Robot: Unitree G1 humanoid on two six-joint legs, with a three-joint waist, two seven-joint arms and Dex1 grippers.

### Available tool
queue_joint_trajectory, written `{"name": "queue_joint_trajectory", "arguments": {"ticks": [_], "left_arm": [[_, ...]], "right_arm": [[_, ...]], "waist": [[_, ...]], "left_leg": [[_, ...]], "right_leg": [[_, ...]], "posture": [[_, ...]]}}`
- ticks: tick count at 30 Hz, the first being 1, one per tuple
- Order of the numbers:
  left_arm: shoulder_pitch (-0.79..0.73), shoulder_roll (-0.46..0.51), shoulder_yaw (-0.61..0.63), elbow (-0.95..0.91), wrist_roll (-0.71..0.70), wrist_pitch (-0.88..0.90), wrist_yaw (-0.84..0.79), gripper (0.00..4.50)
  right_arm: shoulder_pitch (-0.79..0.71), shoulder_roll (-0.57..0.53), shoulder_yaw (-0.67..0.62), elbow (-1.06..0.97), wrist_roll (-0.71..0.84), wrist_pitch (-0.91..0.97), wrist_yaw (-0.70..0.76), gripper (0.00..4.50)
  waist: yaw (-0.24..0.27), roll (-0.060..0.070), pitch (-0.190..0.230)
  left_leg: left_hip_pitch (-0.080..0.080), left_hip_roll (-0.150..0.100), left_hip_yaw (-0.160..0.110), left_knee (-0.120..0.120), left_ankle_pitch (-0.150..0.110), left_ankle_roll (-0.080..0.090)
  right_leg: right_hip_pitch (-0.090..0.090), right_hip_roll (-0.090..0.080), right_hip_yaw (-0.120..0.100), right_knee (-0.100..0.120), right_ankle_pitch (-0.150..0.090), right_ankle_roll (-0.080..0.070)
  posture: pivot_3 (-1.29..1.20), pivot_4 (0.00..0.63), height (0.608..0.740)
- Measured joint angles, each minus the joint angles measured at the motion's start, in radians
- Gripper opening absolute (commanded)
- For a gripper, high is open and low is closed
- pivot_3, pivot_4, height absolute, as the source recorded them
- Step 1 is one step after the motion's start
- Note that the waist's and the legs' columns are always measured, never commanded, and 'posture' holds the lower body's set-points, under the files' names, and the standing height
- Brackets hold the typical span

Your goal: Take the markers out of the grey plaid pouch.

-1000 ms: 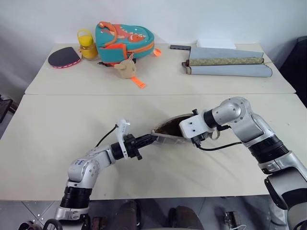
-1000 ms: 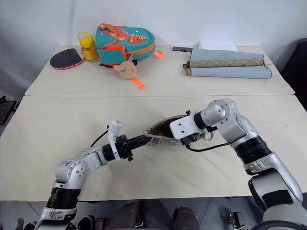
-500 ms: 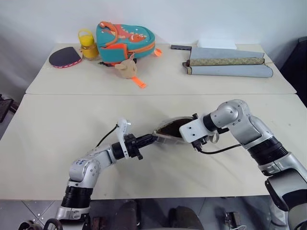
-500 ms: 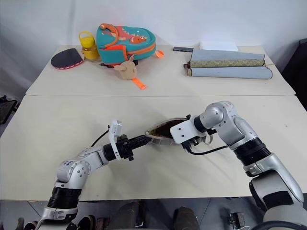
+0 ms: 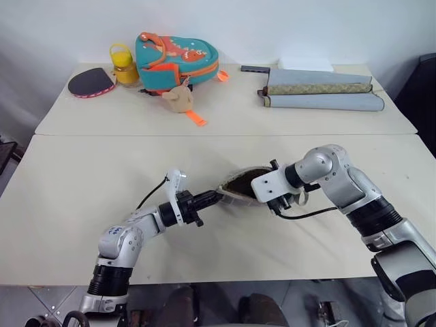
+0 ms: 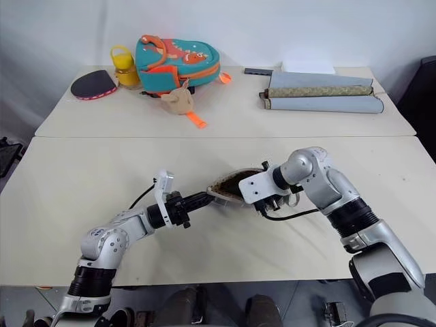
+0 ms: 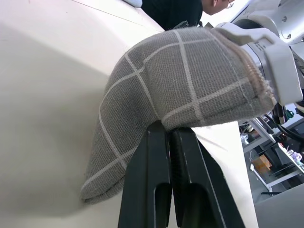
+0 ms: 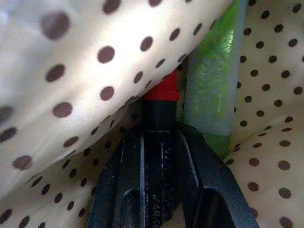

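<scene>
The markers lay inside the grey plaid pouch point(image 5: 242, 182), against its dotted lining point(image 8: 71, 71): the red marker point(image 8: 159, 123) with the black end and the green marker point(image 8: 213, 80) just beside it. Both were slim, stiff and probably smooth, so you could expect them to slip. Your right gripper point(image 8: 159, 156) was inside the pouch with its fingers closed around the black end of the red marker, a good place to hold. The pouch was soft and light; your left gripper point(image 7: 171, 142) pinched its edge tight. It sat on the table point(image 5: 82, 184).
</scene>
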Motion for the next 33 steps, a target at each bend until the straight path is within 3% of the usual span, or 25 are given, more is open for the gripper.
{"name": "queue_joint_trajectory", "arguments": {"ticks": [11,17,22,29,33], "left_arm": [[-0.001,0.000,0.019,-0.004,0.000,-0.017,0.008,0.00],[0.000,0.001,0.028,-0.015,-0.002,-0.019,0.009,0.00],[-0.027,-0.010,0.040,-0.016,0.028,-0.068,0.056,0.00],[-0.008,0.112,0.103,-0.016,0.059,-0.104,0.032,0.00],[0.006,0.117,0.136,-0.013,0.057,-0.104,0.028,0.00]], "right_arm": [[0.059,0.008,-0.204,-0.130,0.328,0.226,0.037,0.53],[0.052,0.055,-0.231,-0.155,0.385,0.266,-0.026,0.53],[0.025,0.101,-0.261,-0.242,0.537,0.385,-0.031,0.53],[-0.078,0.067,-0.395,-0.238,0.659,0.479,-0.063,0.53],[-0.090,-0.032,-0.408,-0.193,0.640,0.452,-0.044,0.53]], "waist": [[0.003,0.000,0.000],[0.003,0.000,0.000],[0.003,0.000,0.000],[0.002,0.001,0.001],[0.010,0.001,0.001]], "left_leg": [[-0.006,-0.001,-0.004,-0.002,-0.001,0.001],[-0.005,-0.001,-0.004,-0.002,-0.001,0.001],[-0.006,-0.001,-0.005,-0.002,-0.001,0.001],[-0.006,-0.001,-0.004,-0.003,-0.001,0.001],[-0.006,-0.002,-0.004,-0.003,-0.002,0.002]], "right_leg": [[0.000,0.001,-0.006,-0.006,0.000,0.000],[0.000,0.001,-0.006,-0.006,0.000,0.000],[0.000,0.002,-0.006,-0.005,0.000,0.000],[-0.001,0.002,-0.006,-0.005,0.000,0.000],[-0.001,0.001,-0.007,-0.006,0.000,0.001]], "posture": [[0.00,0.150,0.740],[0.00,0.150,0.740],[0.00,0.150,0.740],[0.00,0.150,0.740],[0.00,0.150,0.740]]}}
